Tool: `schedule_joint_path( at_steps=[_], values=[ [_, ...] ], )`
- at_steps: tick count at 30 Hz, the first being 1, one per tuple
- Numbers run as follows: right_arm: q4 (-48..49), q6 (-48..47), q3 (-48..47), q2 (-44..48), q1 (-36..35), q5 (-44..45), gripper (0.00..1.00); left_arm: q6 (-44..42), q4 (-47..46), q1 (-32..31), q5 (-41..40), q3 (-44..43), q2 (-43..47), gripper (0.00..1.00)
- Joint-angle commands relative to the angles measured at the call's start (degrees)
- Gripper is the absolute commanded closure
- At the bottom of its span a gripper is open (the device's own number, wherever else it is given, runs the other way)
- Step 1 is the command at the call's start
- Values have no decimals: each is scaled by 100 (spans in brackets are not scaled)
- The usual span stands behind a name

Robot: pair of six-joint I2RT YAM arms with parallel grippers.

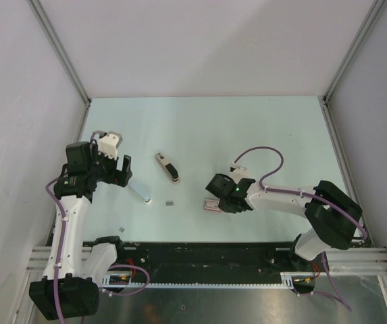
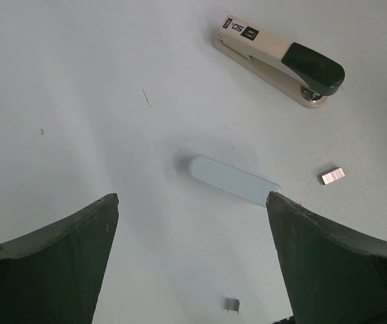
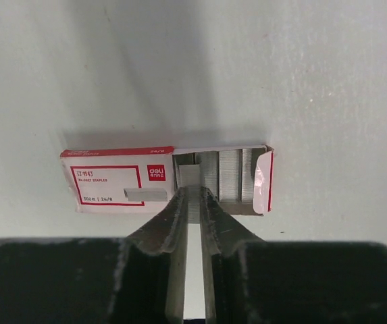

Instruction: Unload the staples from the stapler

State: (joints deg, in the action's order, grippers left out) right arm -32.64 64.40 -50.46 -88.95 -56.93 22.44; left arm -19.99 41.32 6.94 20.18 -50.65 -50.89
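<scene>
Your left end effector hangs over the counter. Its two fingers are wide apart and it holds nothing. Your right end effector is at the open end of the red and white staple box. Its fingers are squeezed close together, and they look pinched on a thin row of staples from that box.

The stapler lies flat on the counter, just ahead of the gap between your left fingers, and it touches neither one. The staples lie loose on the counter near one end of it, not touching it. A smaller metal bit sits closer to your left fingers. A bigger beige and black stapler lies farther off.

I think the main job looks done, since the staples are already out. You cannot see inside the pale-blue shell, so more could be hiding there.

From above, the stapler's long side slants from far-left to near-right. Both ends look round, so you cannot tell which end is the front.
</scene>
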Motion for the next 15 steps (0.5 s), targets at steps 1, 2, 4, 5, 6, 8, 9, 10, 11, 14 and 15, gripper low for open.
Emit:
schedule_joint_path(
  at_steps=[1,2,4,5,6,8,9,10,11,14,15],
  values=[
    [3,11,-26,-127,8,55,88,-95,-12,61,182,3,117,5],
    [3,2,-26,-129,7,70,88,-94,-11,61,185,12,116,5],
    [-1,-11,-26,-127,4,86,89,-98,-12,62,185,16,115,5],
    [-3,-18,-26,-120,1,95,88,-95,-11,62,186,18,115,5],
    [-4,-25,-30,-100,3,94,87,-94,-6,62,187,19,115,5],
    [-12,-33,-33,-27,-14,121,85,-93,-7,60,194,25,115,5],
    [-13,-37,-34,35,-30,160,84,-93,-8,61,200,27,115,5],
    [-18,-40,-39,119,-61,206,82,-93,-9,61,202,28,115,5],
    [-25,-54,-45,200,-89,251,82,-93,-10,62,199,33,115,5],
    [-79,-53,-58,405,-155,317,80,-93,-8,60,204,36,119,5],
    [-104,-43,-64,466,-171,324,80,-89,-9,56,218,37,117,5]
  ],
)
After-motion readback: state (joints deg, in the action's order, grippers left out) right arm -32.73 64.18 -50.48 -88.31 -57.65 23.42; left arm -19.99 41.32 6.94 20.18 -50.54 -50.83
